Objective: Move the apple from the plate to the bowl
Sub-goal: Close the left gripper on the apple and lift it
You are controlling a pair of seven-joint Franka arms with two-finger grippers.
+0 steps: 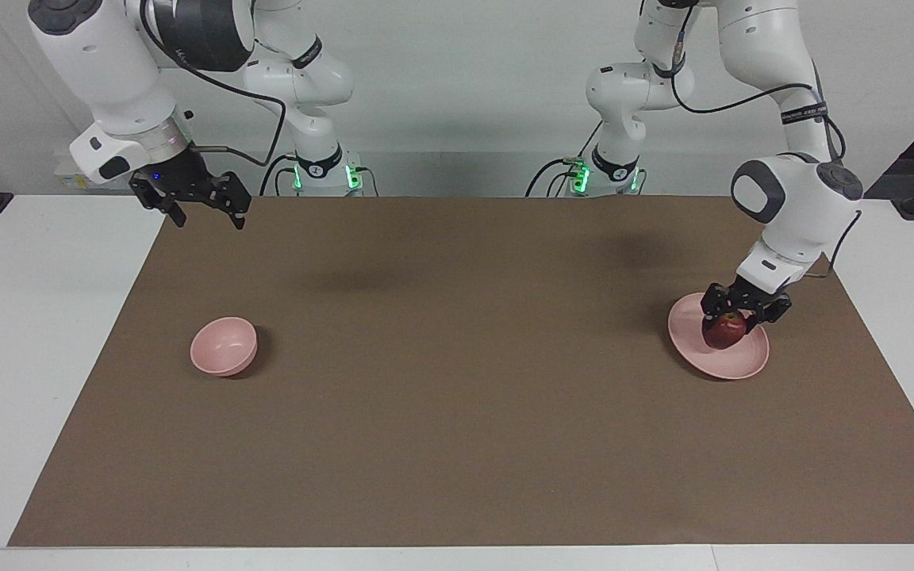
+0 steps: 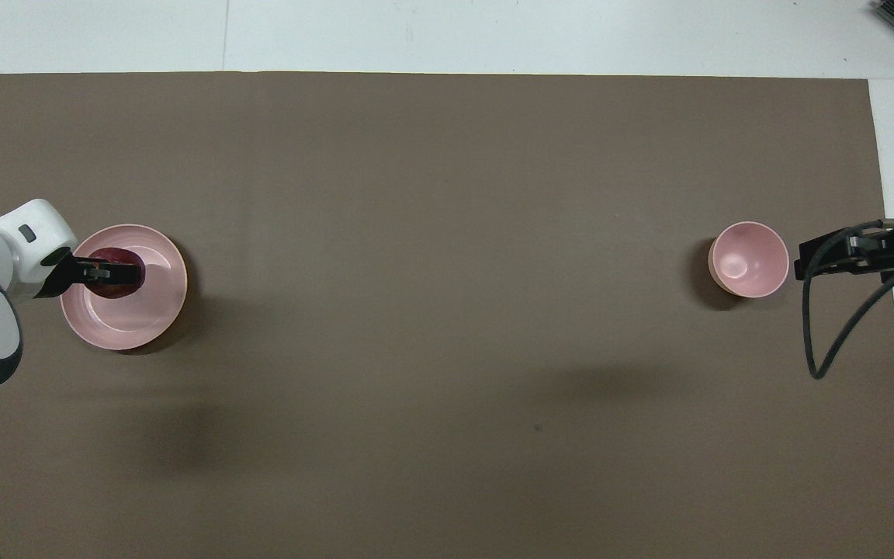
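Dark red apple (image 1: 724,331), upright, over pale pink flat plate (image 1: 743,366) at left arm's end of table. Small deep pink bowl (image 1: 223,346) upright, at right arm's end, well apart.

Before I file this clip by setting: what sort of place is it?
Probably a robotics lab test bench: two white arms bolted at a white table, a brown mat as workspace, and just a pink plate, bowl and apple as props.

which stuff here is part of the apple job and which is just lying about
Part of the job:
- apple, gripped by the left claw over the plate
- bowl, toward the right arm's end

Just there:
- brown mat
- right claw, open, waiting in the air
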